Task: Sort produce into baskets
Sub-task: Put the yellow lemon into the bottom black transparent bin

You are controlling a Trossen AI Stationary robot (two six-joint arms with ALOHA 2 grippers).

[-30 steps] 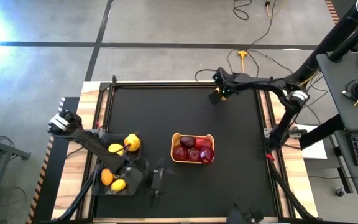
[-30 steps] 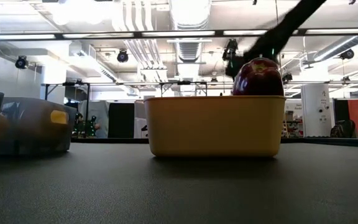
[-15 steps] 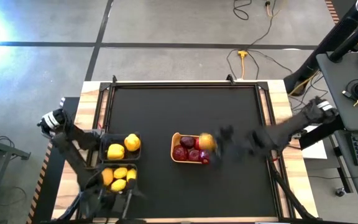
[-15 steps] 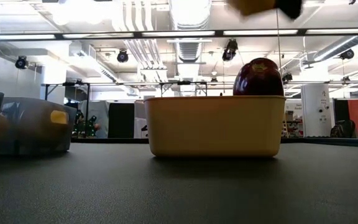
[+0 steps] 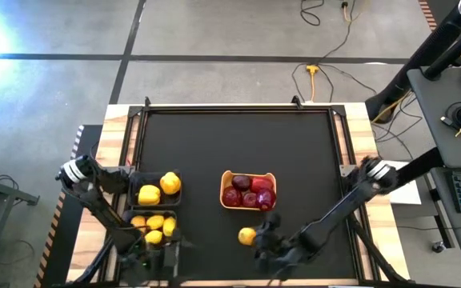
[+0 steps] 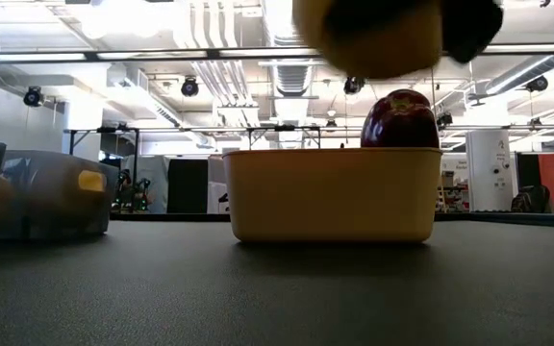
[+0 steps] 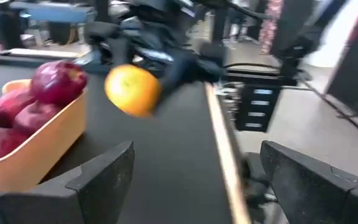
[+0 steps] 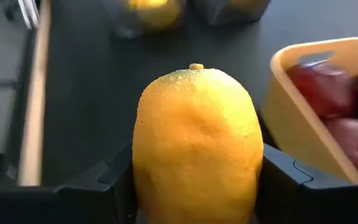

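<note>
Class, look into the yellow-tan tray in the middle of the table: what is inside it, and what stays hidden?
The tray holds only dark red fruits, about five showing from above. Whatever lies under them on the tray floor is covered.

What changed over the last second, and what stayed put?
The right gripper, shut on a lemon, swept from the table's far edge past the yellow tray to the near edge. The left gripper pulled back from the bins toward the near edge. Tray, bins and their fruit stayed put.

A pebbly yellow lemon sits upright, clamped between the right gripper's fingers, at 6 o'clock from the shallow tan tray holding dark red rounded fruits. Two dark see-through bins at 9 o'clock hold yellow produce.
</note>
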